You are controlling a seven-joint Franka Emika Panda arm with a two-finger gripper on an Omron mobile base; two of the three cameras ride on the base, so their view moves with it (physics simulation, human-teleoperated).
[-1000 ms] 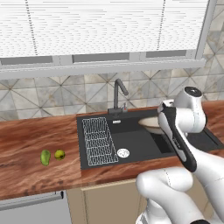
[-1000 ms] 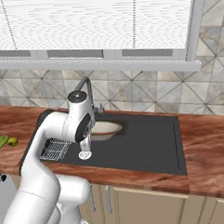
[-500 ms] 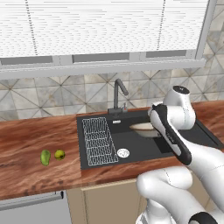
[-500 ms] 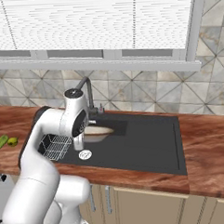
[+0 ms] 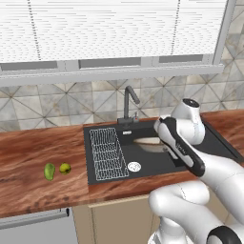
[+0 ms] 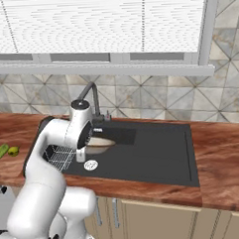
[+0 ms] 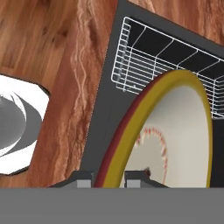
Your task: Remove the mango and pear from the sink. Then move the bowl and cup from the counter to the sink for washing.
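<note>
While the bowl (image 7: 175, 135) fills the lower right of the hand view, its yellow-and-dark-red rim runs down between the 2 dark fingertips at the bottom edge, so the gripper (image 7: 109, 177) is clamped on that rim and holds the bowl tilted. In the left base view the bowl (image 5: 148, 141) shows as a pale oval at centre frame, over the black basin of the sink (image 5: 112, 167) and partly hidden behind the white arm. The right base view puts the bowl (image 6: 100, 142) left of centre, just beside the arm's wrist and below the dark faucet (image 6: 88, 93). A white wire rack (image 5: 106, 152) lies in the left part of the sink, and the same rack (image 7: 153, 57) crosses the upper half of the hand view behind the bowl's rim. On the counter (image 5: 28, 147), at the left of the left base view and well apart from the sink, 2 green fruits lie just beside each other: an oval one (image 5: 49, 171) and a rounder one (image 5: 65, 168).
</note>
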